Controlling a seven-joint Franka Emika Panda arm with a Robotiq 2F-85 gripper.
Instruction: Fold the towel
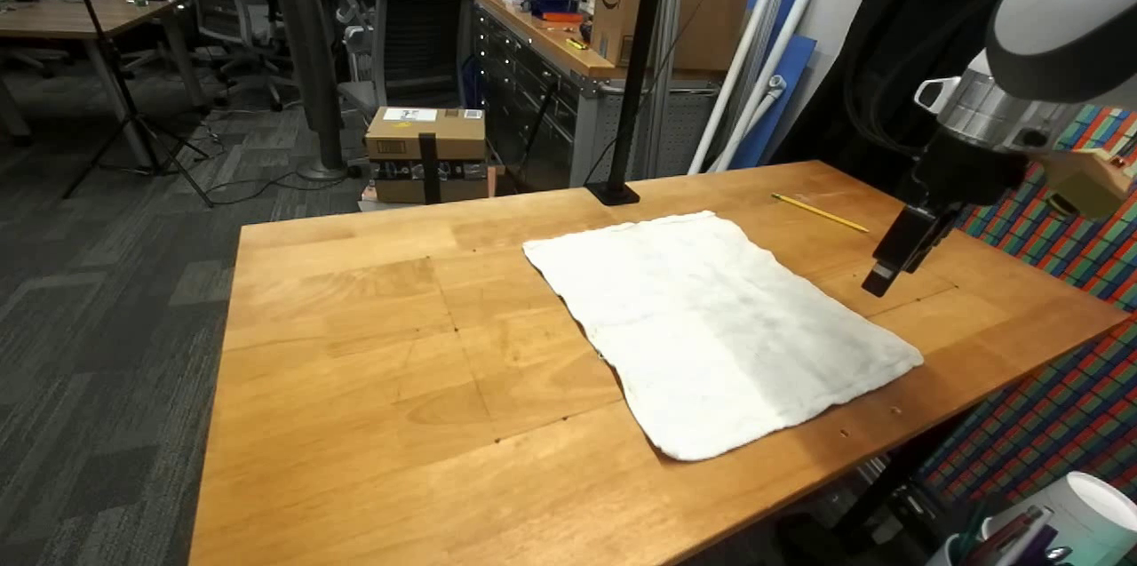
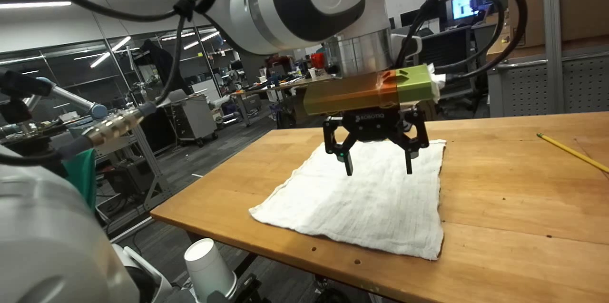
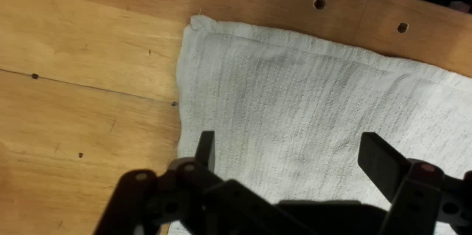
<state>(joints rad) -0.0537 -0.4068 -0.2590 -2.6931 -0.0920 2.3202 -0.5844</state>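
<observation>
– Please begin at the left. What do you see in an exterior view?

– At the upper left is a tripod (image 1: 135, 115). Next, near the upper middle, there is a box (image 1: 395, 148) beyond the table (image 1: 355, 353). Then comes a black pole (image 1: 632, 86), at the far edge of the table.

– And where is the towel (image 1: 711, 326)?

– It lies flat on the table, a little to the right of the centre of the frame.

– What is farther to the right?

– A yellow pencil (image 1: 819, 212) lies on the table, near the towel but apart from it. After this I see the arm (image 1: 1057, 33) at the upper right, and in the lower right corner a white cup (image 1: 1097, 504) with some pens (image 1: 1017, 539) just beside it.

– How does the gripper (image 2: 379, 172) look in an exterior view?

– It is a little right of the centre and points downward. Its two fingers (image 2: 408, 162) are spread wide. It hangs in the air, apart from the towel.

– And the wrist view?

– On the left is the wood of the table; from the middle to the right lies the towel. The fingers stand at the bottom, well apart, and the towel shows between them. At the upper right are two holes (image 3: 319, 4) in the table.
</observation>
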